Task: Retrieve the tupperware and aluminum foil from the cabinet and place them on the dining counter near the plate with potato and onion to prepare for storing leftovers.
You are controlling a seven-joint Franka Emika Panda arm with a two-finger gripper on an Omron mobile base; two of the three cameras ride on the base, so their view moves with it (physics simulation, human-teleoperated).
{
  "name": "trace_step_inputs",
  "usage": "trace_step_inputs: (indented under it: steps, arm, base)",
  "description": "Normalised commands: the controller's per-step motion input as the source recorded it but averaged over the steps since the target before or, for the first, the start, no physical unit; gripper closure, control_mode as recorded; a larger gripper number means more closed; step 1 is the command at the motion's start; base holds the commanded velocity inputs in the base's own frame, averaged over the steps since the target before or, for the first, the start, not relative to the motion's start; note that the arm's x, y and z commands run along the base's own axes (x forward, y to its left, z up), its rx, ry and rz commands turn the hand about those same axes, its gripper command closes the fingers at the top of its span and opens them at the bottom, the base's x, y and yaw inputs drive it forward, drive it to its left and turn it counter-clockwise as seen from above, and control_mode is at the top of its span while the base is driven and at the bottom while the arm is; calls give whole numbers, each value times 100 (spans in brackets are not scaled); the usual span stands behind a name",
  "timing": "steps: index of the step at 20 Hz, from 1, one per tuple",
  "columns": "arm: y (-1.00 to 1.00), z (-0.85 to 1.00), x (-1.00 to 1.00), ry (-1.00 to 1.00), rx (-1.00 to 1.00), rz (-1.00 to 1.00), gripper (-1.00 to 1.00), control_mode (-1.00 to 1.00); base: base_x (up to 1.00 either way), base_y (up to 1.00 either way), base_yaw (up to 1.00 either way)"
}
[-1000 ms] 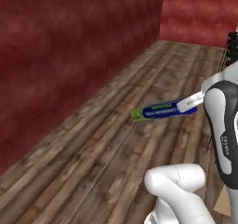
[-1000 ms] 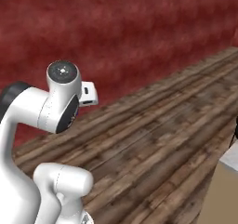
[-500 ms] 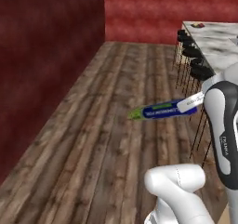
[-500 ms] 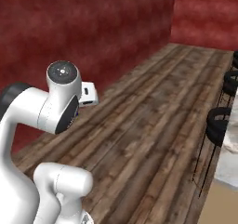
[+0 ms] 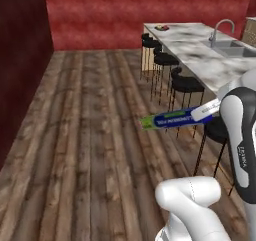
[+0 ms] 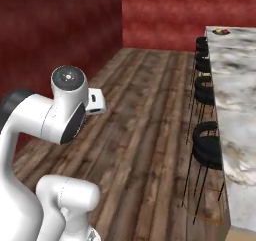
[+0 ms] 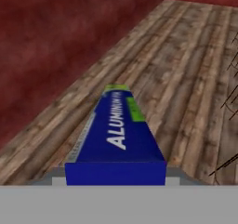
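One aluminum foil [image 5: 172, 119] box sticks out level from the gripper [image 5: 204, 112], clamped by its near end above the wood floor [image 5: 90, 135]. The fingertips are mostly hidden behind the box. The dining counter [image 5: 200, 50] runs ahead along the right from close by, its far plate [image 5: 161, 27] too small to read.

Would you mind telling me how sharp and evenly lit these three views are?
Left base view: soft, flat light; the aluminum foil lettering is an unreadable smear. Right base view: the dining counter marble looks blotchy, stools cast no clear shadows. Hand view: coarse and pixelated, yet "ALUMINUM" reads on the box; no glare.
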Motion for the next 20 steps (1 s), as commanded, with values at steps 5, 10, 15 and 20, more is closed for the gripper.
trace_step_inputs:
  steps: [5, 10, 15, 20]
  arm:
    - [0, 0, 0, 0, 0, 0, 100, 100]
    - [0, 0, 0, 0, 0, 0, 100, 100]
    - [0, 0, 0, 0, 0, 0, 100, 100]
    - [0, 0, 0, 0, 0, 0, 100, 100]
  base:
    - [100, 58, -38]
    - [100, 60, -32]
    - [100, 59, -30]
    - [100, 59, -29]
